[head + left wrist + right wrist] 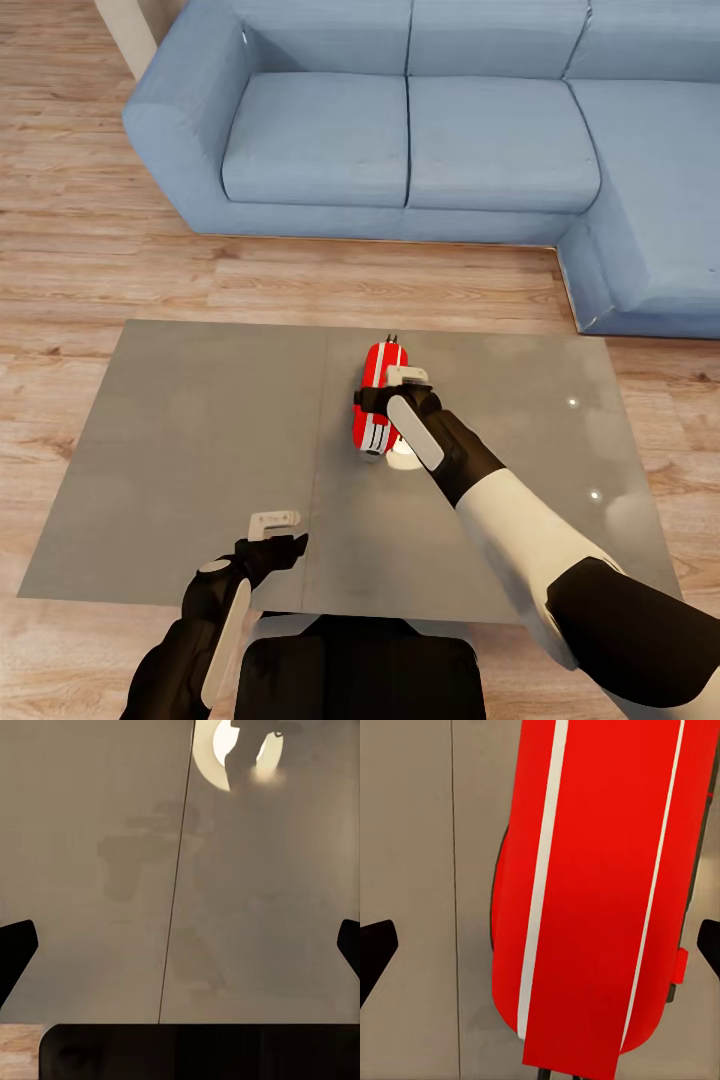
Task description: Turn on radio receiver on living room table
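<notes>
The red radio receiver (377, 366) with white trim bands lies flat near the middle of the grey-brown table (200, 440). My right gripper (392, 392) hovers directly over its near half, open. In the right wrist view the radio (592, 892) lies between the two dark fingertips (375, 949), which stand wide apart at the frame's edges without touching it. A small red tab (680, 965) sticks out of the radio's side. My left gripper (284, 536) is open above the table's front edge, and bare tabletop (97, 945) shows between its fingers.
A blue L-shaped sofa (400, 130) runs along the far side and wraps round at the right. Light wood plank floor (80, 270) surrounds the table. A bright lamp reflection (217, 754) shines on the glossy top. A thin seam (320, 450) splits the tabletop.
</notes>
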